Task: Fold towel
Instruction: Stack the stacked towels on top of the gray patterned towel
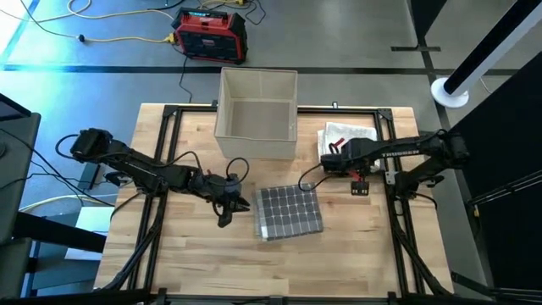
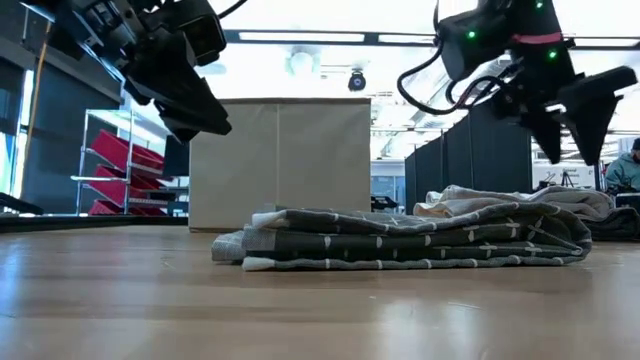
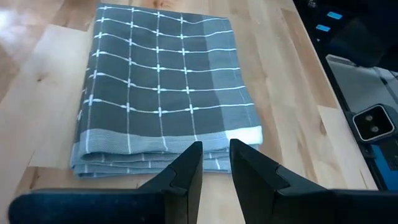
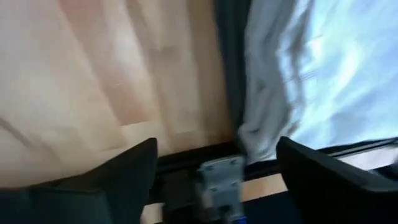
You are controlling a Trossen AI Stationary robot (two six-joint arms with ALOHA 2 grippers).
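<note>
Jaws of right gripper [image 4: 214, 165] spread wide, empty; left gripper [image 3: 216, 163] jaws narrowly parted, empty.

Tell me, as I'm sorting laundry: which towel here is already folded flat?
The grey grid-patterned towel mid-table, a neat rectangle; the white cloth beside the bin lies crumpled.

wooden table [image 1: 195, 254], folded towel [image 1: 290, 212], bin [image 1: 257, 114]

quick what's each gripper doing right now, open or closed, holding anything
Left gripper: nearly closed, small gap, holding nothing, just beside the folded towel.
Right gripper: open, empty, by the white cloth.
</note>
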